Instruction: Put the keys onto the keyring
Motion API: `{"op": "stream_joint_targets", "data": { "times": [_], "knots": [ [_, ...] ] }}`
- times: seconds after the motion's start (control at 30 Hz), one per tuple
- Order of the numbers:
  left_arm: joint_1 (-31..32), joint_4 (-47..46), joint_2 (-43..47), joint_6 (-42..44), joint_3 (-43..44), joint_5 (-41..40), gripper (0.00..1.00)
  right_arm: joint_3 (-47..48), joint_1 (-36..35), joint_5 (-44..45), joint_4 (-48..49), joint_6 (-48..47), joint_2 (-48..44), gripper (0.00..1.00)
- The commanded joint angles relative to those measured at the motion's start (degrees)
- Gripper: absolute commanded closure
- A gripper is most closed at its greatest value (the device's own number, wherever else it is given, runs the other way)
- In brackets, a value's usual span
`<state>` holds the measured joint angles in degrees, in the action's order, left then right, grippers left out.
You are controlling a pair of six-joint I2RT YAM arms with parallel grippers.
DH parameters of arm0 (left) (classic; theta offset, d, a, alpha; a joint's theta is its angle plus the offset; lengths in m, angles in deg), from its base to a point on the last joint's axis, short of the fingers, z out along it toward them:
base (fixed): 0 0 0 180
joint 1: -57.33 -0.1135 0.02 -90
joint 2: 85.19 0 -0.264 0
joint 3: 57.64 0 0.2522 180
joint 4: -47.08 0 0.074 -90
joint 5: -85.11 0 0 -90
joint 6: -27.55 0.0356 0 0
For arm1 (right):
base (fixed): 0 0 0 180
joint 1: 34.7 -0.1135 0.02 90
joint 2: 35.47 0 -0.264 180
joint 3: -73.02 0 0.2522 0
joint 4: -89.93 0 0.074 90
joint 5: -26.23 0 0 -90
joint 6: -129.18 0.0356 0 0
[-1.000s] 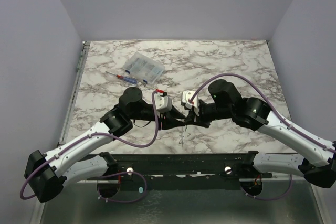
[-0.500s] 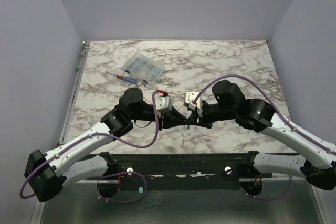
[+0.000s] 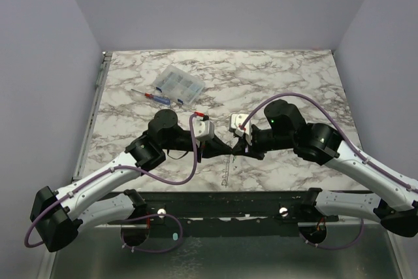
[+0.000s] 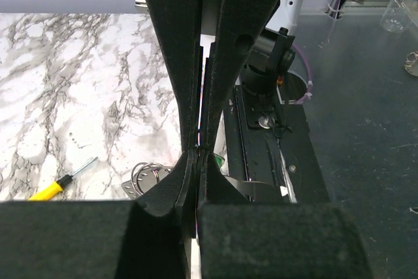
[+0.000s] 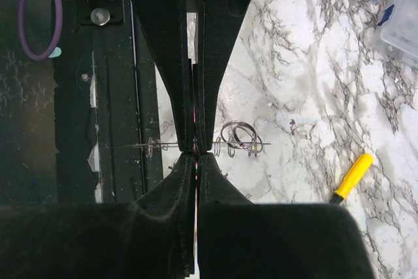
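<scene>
My two tools meet tip to tip over the tabletop, just in front of the dark base rail. The right tool has its fingers pressed together. The keyring crosses exactly where they close, so it is pinched on that thin grey wire. On one side of the right tool's tips the wire runs out straight past a small loop, over the dark rail. On the other side it bunches into a few overlapping coils just beside the tips, above the marble.

The left tool also has its fingers together, nose to nose with the right one. From its own camera the coils show low and to one side of its tips, partly hidden behind a finger. I cannot tell whether it has any of the wire between its fingers. I cannot make out a key in any view.

A yellow stick lies on the tabletop beyond the coils, well apart from both tools. A clear box sits farther off on the same side, and a screwdriver lies just beside it.
</scene>
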<state>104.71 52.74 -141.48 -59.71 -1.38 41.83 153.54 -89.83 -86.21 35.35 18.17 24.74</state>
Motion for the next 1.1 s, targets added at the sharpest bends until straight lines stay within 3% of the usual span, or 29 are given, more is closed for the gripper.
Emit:
{"op": "stream_joint_targets", "data": {
  "times": [0.0,0.03,0.17,0.27,0.53,0.7,0.83,0.93,1.07],
  "knots": [
    [0.3,-0.56,1.71,-0.15,0.1,-3.52,1.0,-0.21,-0.32,-1.18,5.09,0.63,-0.34,0.99],
    [0.31,-0.66,2.69,0.29,-0.12,-5.27,1.0,-0.49,-0.32,-0.82,5.8,0.8,-0.37,0.96],
    [0.29,-1.32,6.78,1.2,-1.2,-11.68,1.0,-1.55,-0.32,0.13,8.75,1.76,-0.92,0.7],
    [0.28,-1.99,7.68,1.23,-1.34,-12.24,1.0,-2.66,-0.32,0.99,10.82,2.73,-1.73,0.53],
    [0.32,-2.14,7.73,0.79,-1.24,-10.34,1.0,-6.17,-0.32,4.76,15.68,3.96,-6.12,0.46],
    [0.33,-2.12,7.82,0.87,-1.34,-10.86,1.0,-5.86,-0.32,5.92,13.71,3.83,-6.67,0.42],
    [0.32,-2.12,7.68,0.81,-1.43,-11.27,1.0,-5.93,-0.32,6.53,13.16,4.08,-6.77,0.35],
    [0.35,-2.14,7.84,1.07,-1.55,-11.43,1.0,-5.68,-0.32,6.84,12.87,4.54,-6.68,0.21],
    [0.35,-2.13,7.84,1.05,-1.56,-11.26,1.0,-6.05,-0.32,7.6,13.36,4.7,-7.02,0.2]
  ]
}}
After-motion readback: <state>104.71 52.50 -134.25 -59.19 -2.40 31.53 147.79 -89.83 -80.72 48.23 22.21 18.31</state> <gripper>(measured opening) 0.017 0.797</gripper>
